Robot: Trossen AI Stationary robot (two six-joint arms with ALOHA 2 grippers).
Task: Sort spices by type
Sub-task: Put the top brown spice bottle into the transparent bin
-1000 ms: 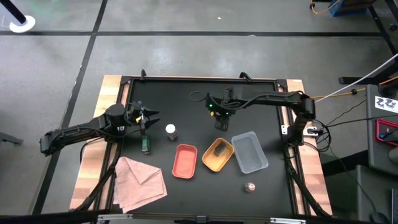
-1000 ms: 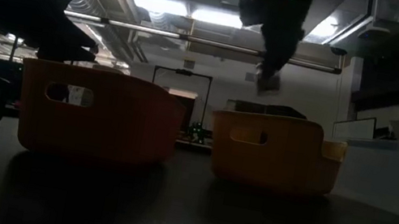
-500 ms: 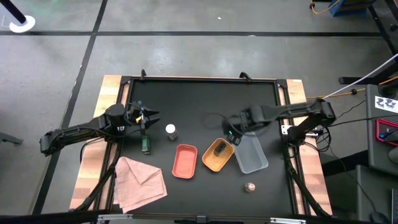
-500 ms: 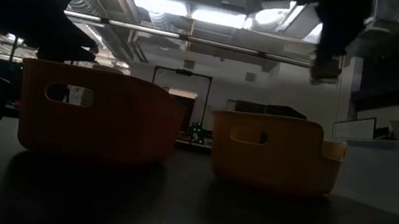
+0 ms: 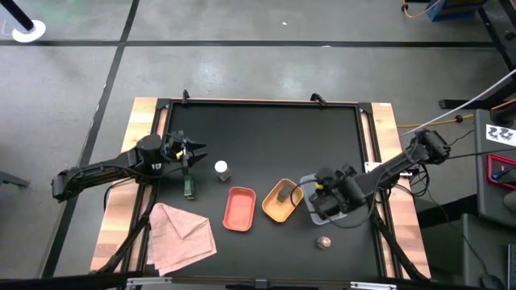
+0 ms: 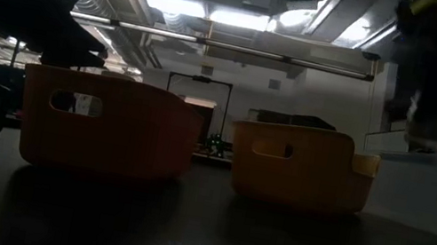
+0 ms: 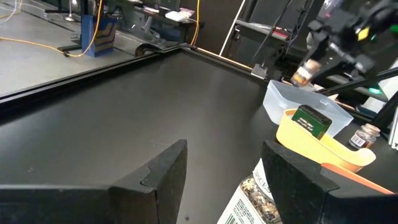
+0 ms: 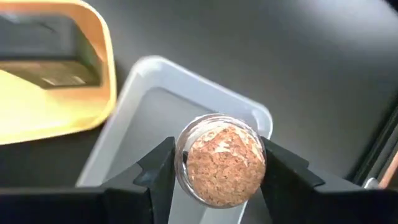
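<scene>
Pink jar (image 8: 221, 158): I see it cork-up, pinched in the right claw (image 8: 217, 171) above the grey tray (image 8: 143, 118).
Green jar (image 7: 312, 121): lies in the yellow tray (image 7: 323, 149).
Left claw (image 7: 221, 174): wide, over the tabletop (image 7: 124, 124), a jar (image 5: 189, 188) below it.

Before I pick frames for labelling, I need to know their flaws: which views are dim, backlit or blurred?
Low view: backlit by ceiling lights, so the red tray and yellow tray look dim and the right gripper is a smeared silhouette. Right wrist view: the cork-topped jar is sharp, the grey tray soft. Left wrist view: the far jar is blurred. High view: evenly lit.
</scene>
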